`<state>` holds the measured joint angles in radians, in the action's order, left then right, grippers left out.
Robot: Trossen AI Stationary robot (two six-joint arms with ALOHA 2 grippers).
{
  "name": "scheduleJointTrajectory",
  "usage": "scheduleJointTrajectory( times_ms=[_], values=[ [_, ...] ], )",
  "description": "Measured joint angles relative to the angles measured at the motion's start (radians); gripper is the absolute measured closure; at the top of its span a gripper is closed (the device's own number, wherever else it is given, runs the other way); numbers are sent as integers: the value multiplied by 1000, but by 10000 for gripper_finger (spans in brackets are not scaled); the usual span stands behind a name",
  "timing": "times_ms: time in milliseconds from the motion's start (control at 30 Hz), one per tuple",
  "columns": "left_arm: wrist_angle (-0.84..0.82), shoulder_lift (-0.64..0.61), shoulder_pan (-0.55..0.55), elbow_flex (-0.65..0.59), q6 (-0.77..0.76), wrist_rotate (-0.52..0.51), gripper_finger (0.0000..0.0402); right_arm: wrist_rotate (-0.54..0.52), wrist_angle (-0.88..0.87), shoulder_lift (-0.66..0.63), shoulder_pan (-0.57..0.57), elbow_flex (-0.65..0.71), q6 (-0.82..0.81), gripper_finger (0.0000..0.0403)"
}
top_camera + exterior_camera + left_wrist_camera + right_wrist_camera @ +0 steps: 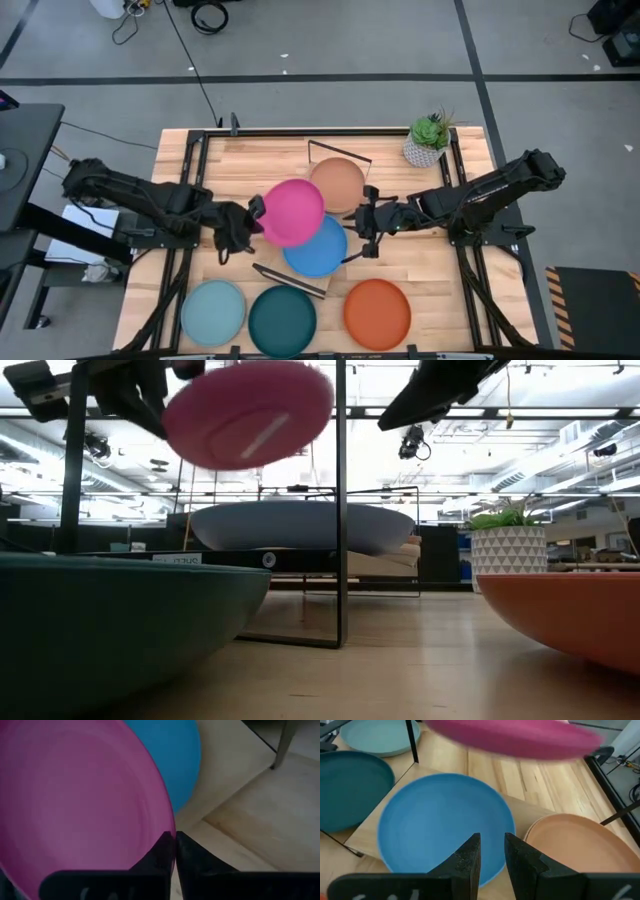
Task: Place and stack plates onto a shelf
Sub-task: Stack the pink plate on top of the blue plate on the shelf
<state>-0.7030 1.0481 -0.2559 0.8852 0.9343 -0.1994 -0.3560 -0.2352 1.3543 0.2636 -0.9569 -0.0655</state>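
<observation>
My left gripper (252, 213) is shut on the magenta plate (293, 212), which hangs tilted in the air over the shelf (367, 832), a light board with black wire ends. The blue plate (318, 250) and the peach plate (338, 182) lie flat side by side on that board. My right gripper (362, 228) is open and hovers above the blue plate's right rim (492, 847), touching nothing. The light teal (213, 310), dark teal (282, 320) and orange-red (377, 312) plates rest on the tabletop at the near edge. The other plates are out of view. My left gripper pinches the magenta plate's rim (167, 822) on its left side between the two fingers, reaching in angled down from the table's left. The plate is lifted clear, tilted (250, 415), and overlaps the blue and peach plates from above.
A potted plant (428, 140) stands at the table's far right corner. The shelf's wire frames (340, 510) rise at both short ends. Bare tabletop lies at the far left and to the right of the shelf.
</observation>
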Motion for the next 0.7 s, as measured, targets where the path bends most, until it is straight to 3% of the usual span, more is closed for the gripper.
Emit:
scheduleJointTrajectory(
  times_ms=[100,300,700],
  values=[
    [17,0,-30,0,25,-8,385,-40,-12,-10,18,0,-11,310],
    [81,59,-29,0,75,71,385,-92,-12,-46,44,0,-31,310],
    [121,189,22,0,136,143,385,-97,-22,-47,64,1,-63,310]
  ],
)
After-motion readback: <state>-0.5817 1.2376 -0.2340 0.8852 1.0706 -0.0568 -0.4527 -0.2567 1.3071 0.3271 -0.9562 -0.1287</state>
